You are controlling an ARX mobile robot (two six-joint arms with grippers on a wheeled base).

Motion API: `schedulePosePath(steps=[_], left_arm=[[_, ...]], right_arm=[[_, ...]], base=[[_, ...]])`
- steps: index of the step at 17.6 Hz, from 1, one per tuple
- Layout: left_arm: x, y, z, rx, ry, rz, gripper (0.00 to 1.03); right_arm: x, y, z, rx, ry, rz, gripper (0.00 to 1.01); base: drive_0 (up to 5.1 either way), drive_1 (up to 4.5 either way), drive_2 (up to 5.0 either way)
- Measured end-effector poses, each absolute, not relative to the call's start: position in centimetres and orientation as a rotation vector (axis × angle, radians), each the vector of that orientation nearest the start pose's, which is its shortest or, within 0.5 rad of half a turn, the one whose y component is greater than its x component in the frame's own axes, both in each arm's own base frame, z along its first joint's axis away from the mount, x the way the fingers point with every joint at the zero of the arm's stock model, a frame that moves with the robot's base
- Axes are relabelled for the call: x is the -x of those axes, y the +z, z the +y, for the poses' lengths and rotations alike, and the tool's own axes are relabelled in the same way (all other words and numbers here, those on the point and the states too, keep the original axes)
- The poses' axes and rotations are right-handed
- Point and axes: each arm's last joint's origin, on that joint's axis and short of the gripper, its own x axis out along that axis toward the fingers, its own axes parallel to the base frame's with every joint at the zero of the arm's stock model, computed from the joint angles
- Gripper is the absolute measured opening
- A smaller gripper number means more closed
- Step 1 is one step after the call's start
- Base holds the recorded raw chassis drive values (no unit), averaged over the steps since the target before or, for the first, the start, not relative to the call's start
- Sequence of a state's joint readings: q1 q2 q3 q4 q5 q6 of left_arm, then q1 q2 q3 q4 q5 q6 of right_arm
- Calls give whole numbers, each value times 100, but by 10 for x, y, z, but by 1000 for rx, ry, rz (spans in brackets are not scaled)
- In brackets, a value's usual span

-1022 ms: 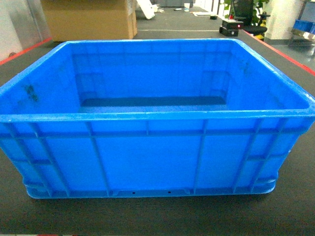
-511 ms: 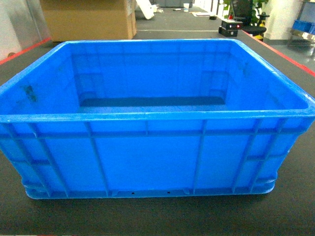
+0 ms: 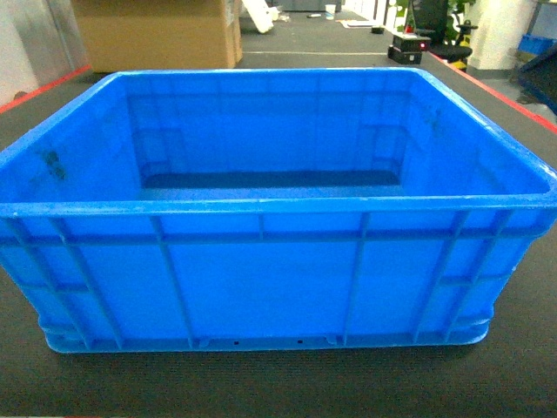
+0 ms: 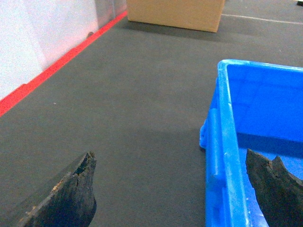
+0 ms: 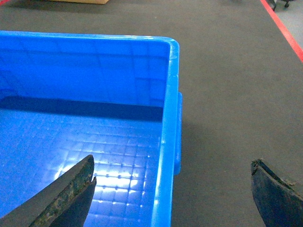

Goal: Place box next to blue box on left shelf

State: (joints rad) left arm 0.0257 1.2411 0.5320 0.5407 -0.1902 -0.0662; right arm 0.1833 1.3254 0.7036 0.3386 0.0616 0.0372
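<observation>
— Box [image 3: 261, 287] sits on the dark floor [image 4: 123, 104], empty, near the robot?
— Yes. Left pincer [image 4: 170, 189] and right pincer [image 5: 173, 189] gape astride its side rims, unclamped. Lifting and shelving remain; no shelf visible.

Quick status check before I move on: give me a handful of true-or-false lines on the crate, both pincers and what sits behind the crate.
1. The blue crate holds nothing. True.
2. The left pincer is shut on the crate's rim. False: its fingers are spread, one outside the wall and one over the inside, gripping nothing.
3. The right pincer straddles the crate's right wall with its fingers apart. True.
4. The crate stands on a shelf. False: it stands on dark grey carpet.
5. A cardboard box stands beyond the crate. True.
6. The crate lies tipped on its side. False: it stands upright, open side up.
</observation>
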Motion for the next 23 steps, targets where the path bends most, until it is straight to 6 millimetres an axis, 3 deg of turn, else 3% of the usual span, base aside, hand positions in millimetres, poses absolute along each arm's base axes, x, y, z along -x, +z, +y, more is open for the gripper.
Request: schedulePosePath(steps=[3,6,11,19,20,23], left_arm=[[-292,214,1,57,174,264,98],[-308,204,-6,65,148,354,98],[-324,193,-16,100,105,469,98],[-331,189,-12,82,120,492,98],[-332,190,-12,73,119,499,98],[-332,190,-12,48,124,517,70]], right_arm=[[-324,230,58,-11,112,373,98],[-340,213,61,-6,110,447,98],[-347,201,63,-32,110,503,98],[-349,193,61,-49,114,537,98],[-349,193,61,-50,114,538,91],[-348,192,61,-48,114,548,60]], base=[[0,0,0],[0,0,0],[0,0,0],[0,0,0],[0,0,0],[0,0,0]])
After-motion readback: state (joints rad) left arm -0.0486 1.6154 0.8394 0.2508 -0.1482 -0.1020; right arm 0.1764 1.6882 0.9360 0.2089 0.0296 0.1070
